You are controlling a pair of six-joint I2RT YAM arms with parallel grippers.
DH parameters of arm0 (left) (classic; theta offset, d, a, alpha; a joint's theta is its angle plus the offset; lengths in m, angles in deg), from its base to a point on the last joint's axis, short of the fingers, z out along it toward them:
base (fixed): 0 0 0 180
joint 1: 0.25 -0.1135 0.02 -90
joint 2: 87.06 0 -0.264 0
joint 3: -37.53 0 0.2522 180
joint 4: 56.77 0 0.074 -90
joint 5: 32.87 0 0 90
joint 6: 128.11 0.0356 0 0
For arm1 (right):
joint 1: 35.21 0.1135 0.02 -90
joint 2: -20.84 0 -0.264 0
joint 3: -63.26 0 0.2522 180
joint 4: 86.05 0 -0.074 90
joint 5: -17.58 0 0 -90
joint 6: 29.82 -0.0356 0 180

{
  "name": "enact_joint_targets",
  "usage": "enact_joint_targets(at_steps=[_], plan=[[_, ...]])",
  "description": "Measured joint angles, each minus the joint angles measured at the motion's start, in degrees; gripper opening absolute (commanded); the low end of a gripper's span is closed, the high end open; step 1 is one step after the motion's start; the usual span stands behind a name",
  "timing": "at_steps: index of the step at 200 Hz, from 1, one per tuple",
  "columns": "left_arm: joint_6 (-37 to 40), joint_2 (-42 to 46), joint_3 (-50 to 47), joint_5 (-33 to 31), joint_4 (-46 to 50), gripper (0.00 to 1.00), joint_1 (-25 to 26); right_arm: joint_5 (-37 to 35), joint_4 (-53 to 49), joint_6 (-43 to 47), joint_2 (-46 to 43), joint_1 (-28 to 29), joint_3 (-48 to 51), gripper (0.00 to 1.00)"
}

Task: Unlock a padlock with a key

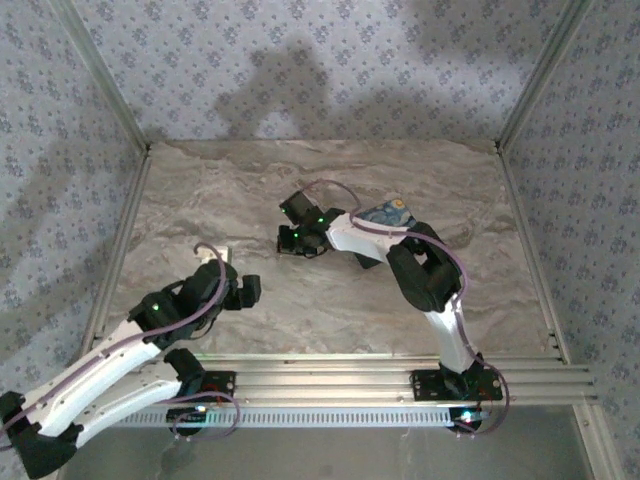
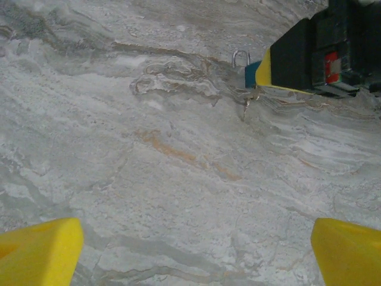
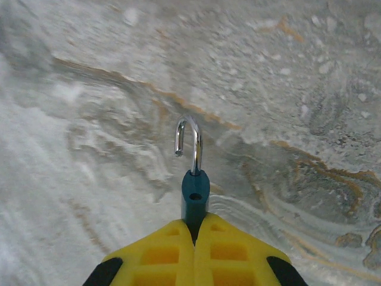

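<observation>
The padlock point(image 3: 195, 193) is a small teal block with a silver shackle point(image 3: 191, 140). The shackle is swung open, and its free end hangs clear of the empty hole in the block's top. My right gripper point(image 3: 195, 225) is shut on the padlock's lower part, with the yellow fingers point(image 3: 161, 253) pressed against its sides just above the marble tabletop. The left wrist view shows the padlock point(image 2: 252, 74) sticking out of that gripper point(image 2: 265, 67) at the upper right. My left gripper point(image 2: 196, 256) stands wide open over bare marble, with nothing between its fingertips. The key is hidden.
A dark blue box with swirly light print point(image 1: 390, 212) lies behind the right arm's elbow. Patterned walls on aluminium rails point(image 1: 120, 260) enclose the marble table point(image 1: 330, 300) on three sides. The two gripper heads point(image 1: 245, 290) point(image 1: 300, 235) are about a hand's width apart.
</observation>
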State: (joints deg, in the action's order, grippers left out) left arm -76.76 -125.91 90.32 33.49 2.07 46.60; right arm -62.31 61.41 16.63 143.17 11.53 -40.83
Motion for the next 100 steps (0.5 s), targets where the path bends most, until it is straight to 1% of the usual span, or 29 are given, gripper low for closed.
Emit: enact_joint_targets(at_steps=[24, 41, 55, 79, 100], plan=[[-0.28, 2.25, -1.22, 0.04, 1.73, 0.98, -0.26, -0.13, -2.80, 0.83, 1.79, -0.26, -1.62, 0.31], [-0.28, 3.04, -1.51, 0.04, 2.25, 0.98, -0.37, -0.35, -4.52, 2.27, 1.81, -0.37, -3.06, 0.44], [-0.26, 3.37, -1.88, 0.04, 2.38, 0.98, -0.37, -0.68, -5.25, 2.93, 1.40, -0.37, -3.91, 0.51], [-0.17, 3.43, -2.36, 0.13, 2.29, 0.98, -0.48, -1.79, -7.65, 3.93, -1.20, -0.37, -3.93, 0.55], [0.48, 2.71, -2.36, 0.26, 1.79, 0.98, -0.79, -3.41, -9.99, 5.11, -5.68, -0.44, -3.80, 0.60]])
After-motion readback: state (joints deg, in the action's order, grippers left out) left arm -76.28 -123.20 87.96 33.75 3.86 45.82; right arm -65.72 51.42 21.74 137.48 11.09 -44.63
